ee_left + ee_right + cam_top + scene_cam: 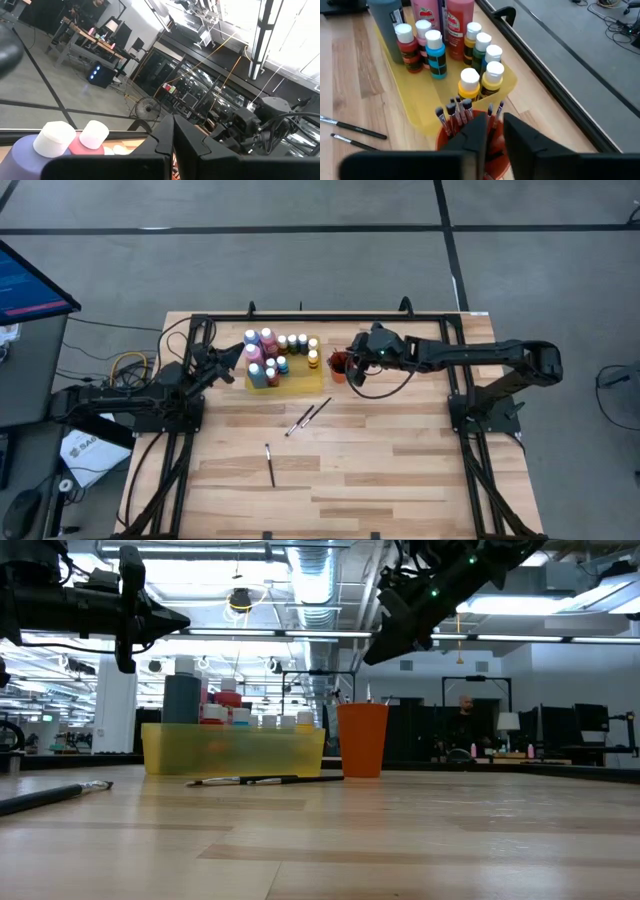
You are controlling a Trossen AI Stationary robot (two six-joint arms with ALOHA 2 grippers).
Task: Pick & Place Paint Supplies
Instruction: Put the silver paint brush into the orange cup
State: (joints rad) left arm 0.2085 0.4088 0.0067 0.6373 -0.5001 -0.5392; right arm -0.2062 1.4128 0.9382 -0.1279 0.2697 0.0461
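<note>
Brushes point(457, 112), thin bristle-tipped, stand in glossy orange cup point(495, 155); right gripper point(492, 132) slightly parted above.

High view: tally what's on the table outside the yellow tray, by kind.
Loose brushes: 3
Cup: 1, with more brushes standing in it
Total: 4

Around my pale wooden surface point(400, 470) I see grey floor point(300, 270), bright ceiling lights point(310, 580), distant desks point(500, 755).
</note>
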